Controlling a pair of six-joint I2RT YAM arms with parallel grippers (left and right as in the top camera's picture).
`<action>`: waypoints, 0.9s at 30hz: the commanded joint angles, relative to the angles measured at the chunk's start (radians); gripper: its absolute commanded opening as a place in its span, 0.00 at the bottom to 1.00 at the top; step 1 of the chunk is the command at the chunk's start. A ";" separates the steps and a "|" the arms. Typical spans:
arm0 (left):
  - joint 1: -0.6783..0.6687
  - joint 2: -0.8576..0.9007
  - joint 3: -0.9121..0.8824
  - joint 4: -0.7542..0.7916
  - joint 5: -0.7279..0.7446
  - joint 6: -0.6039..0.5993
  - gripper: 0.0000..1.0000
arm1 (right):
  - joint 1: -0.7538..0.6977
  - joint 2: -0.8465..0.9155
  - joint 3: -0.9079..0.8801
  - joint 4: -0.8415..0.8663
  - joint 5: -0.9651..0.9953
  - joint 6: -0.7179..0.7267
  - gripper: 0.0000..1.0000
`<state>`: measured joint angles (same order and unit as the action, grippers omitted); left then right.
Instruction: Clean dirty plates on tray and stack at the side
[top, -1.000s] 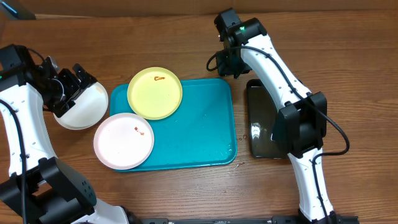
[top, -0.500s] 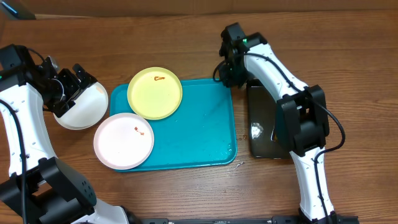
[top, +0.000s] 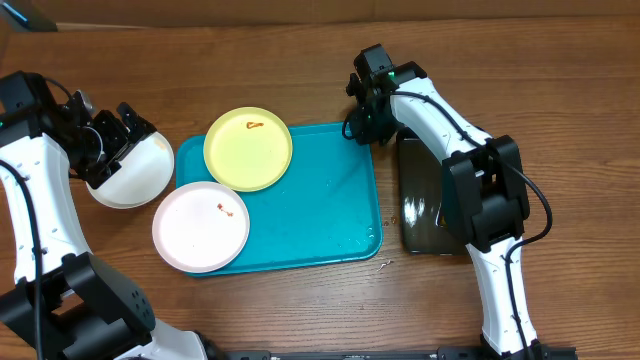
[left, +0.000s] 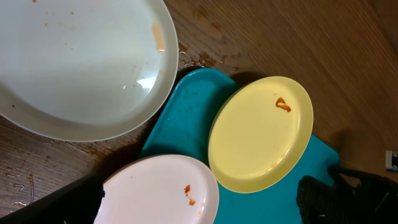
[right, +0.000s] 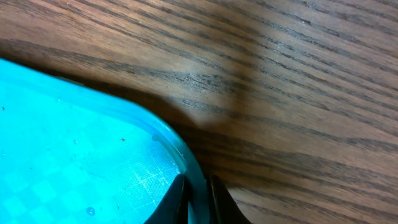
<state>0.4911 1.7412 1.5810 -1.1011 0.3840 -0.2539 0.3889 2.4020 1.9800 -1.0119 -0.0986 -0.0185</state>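
The right gripper (top: 363, 128) pinches the far right corner of the tray (top: 310, 210), which lies flat on the wooden table (top: 300, 60).

In the right wrist view the fingertips (right: 175, 201) are clamped onto the turquoise rim, one on each side of it. The yellow plate (top: 248, 149) lies over the tray's far left corner, with a red-brown smear near its far edge. The smeared white plate (top: 200, 227) overhangs the tray's near left edge, just beside the yellow one. The third plate (top: 135, 178) (white, with faint specks in the left wrist view) sits off the tray to the left, under the left gripper (top: 112, 145) — whether those fingers grip it, I cannot tell. A black tray (top: 418, 215) lies just right of the turquoise one.
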 joint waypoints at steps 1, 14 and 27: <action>0.000 -0.014 0.017 -0.002 -0.002 0.022 1.00 | -0.010 -0.004 -0.018 0.001 0.141 0.015 0.04; 0.000 -0.014 0.017 -0.002 -0.002 0.023 1.00 | -0.039 -0.005 -0.015 -0.045 0.290 0.078 0.04; 0.000 -0.014 0.017 -0.002 -0.002 0.023 1.00 | -0.040 -0.006 0.016 -0.087 0.352 0.074 0.04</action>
<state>0.4911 1.7412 1.5810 -1.1011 0.3840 -0.2539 0.3744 2.3909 1.9835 -1.0821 0.0868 0.0513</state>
